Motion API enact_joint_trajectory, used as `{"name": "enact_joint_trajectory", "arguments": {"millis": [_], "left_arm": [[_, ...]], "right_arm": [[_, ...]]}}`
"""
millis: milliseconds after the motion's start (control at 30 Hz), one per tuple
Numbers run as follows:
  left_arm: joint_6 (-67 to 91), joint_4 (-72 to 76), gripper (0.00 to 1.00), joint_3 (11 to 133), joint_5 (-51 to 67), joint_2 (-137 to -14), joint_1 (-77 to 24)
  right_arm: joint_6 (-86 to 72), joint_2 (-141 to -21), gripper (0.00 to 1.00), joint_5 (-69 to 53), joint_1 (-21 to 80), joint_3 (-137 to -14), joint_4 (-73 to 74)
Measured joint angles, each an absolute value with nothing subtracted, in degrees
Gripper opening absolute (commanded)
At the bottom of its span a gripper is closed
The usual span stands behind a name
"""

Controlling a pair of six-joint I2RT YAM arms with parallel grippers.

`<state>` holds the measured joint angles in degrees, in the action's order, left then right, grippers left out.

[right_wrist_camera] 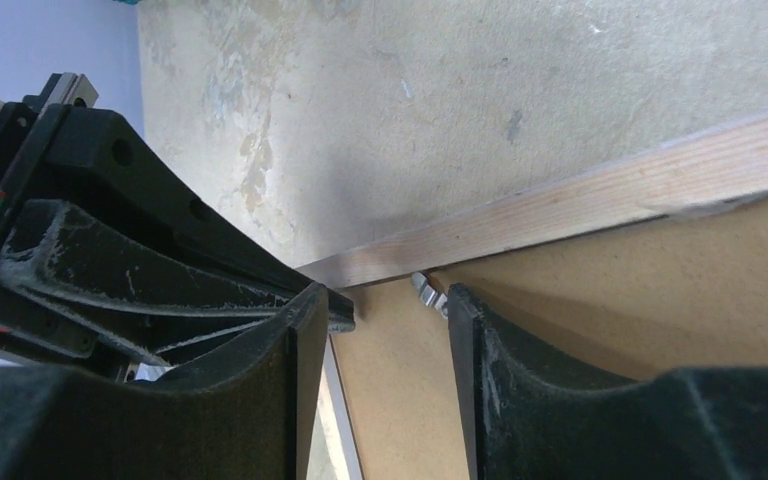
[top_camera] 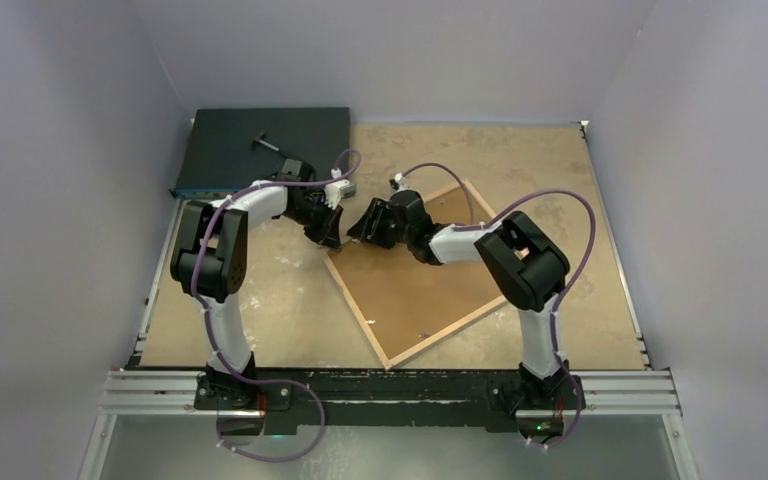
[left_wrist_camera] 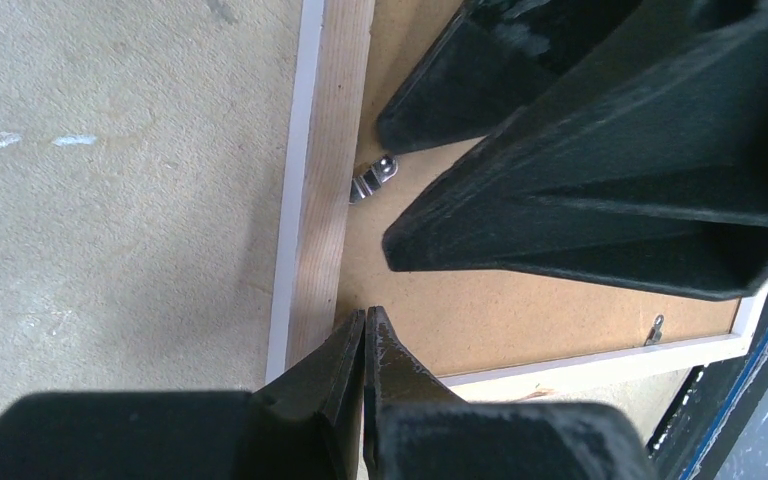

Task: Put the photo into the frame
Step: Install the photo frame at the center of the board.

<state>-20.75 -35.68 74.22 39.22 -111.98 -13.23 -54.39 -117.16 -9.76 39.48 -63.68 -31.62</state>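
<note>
The frame [top_camera: 355, 310] lies face down and turned diamond-wise on the table, its light wood back up. A brown backing board [top_camera: 425, 290] sits inside it. The photo is not in view. My left gripper [top_camera: 328, 235] is shut and empty, its tips [left_wrist_camera: 365, 318] over the inner edge of the wood rail [left_wrist_camera: 330, 180] near the frame's far-left corner. My right gripper [top_camera: 365, 228] is open just beside it, over the backing board [right_wrist_camera: 680, 290]. A small metal tab [right_wrist_camera: 427, 292] lies by its right finger. The tab also shows in the left wrist view [left_wrist_camera: 373, 180].
A dark teal slab [top_camera: 230, 160] with a black tool [top_camera: 268, 143] on it lies at the back left. Pale walls close in the table on three sides. A metal rail [top_camera: 390, 390] runs along the near edge.
</note>
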Motion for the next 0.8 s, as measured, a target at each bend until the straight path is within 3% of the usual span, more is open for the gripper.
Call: {"name": "enact_joint_trajectory", "arguments": {"millis": [167,467,800], "left_arm": [[-20.64,-35.7,0.0,74.22,39.22,-111.96,-13.21],[-20.43,-35.73,0.0,74.24,39.38,-111.94,-12.88],[-20.03,-36.69,0.0,74.26,40.88,-111.59,-10.57]], "right_arm": [[-52.38,-113.21,0.58,-6.24,39.48,-62.7,-28.51],[-51.31,-110.0,0.47,-3.75,42.0,-60.38,-28.93],[-51.48,-114.1,0.44,-3.68,45.69,-61.3,-29.04]]}}
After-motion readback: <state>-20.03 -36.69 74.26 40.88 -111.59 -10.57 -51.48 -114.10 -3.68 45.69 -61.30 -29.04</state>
